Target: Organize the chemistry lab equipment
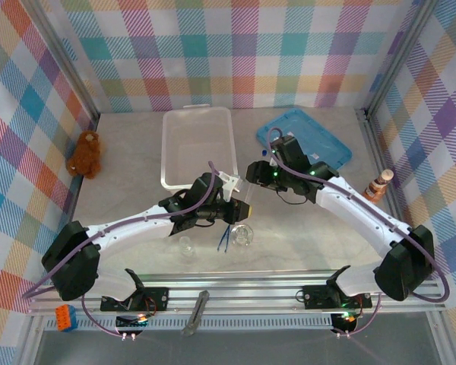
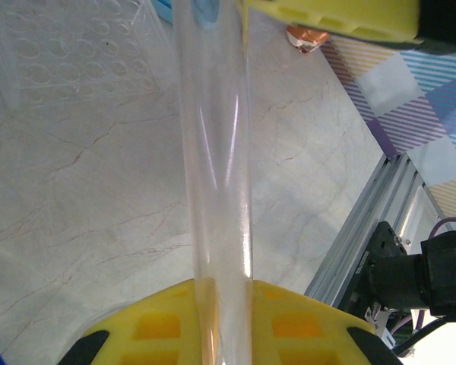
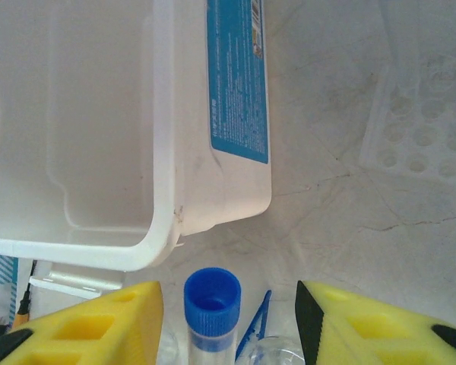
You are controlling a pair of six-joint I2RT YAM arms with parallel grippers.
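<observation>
Left wrist cam: left gripper [image 2: 222,323] was clamped on the tube [image 2: 216,182], held above the table [image 2: 99,190] | long axis ran straight toward right gripper [image 3: 226,323] | that one gaped wide, blue cap [image 3: 211,298] sitting between its jaws, untouched

I'm counting one blue-capped tube [image 3: 211,312], one small beaker [image 1: 185,245], one round flask [image 1: 243,236] and one pair of blue tweezers [image 1: 225,238]. Also sitting on the counter [image 1: 311,236]: one clear bin [image 1: 197,148], one blue lid [image 1: 308,133], one teddy bear [image 1: 85,154], one bottle-shaped figure [image 1: 379,185].
</observation>
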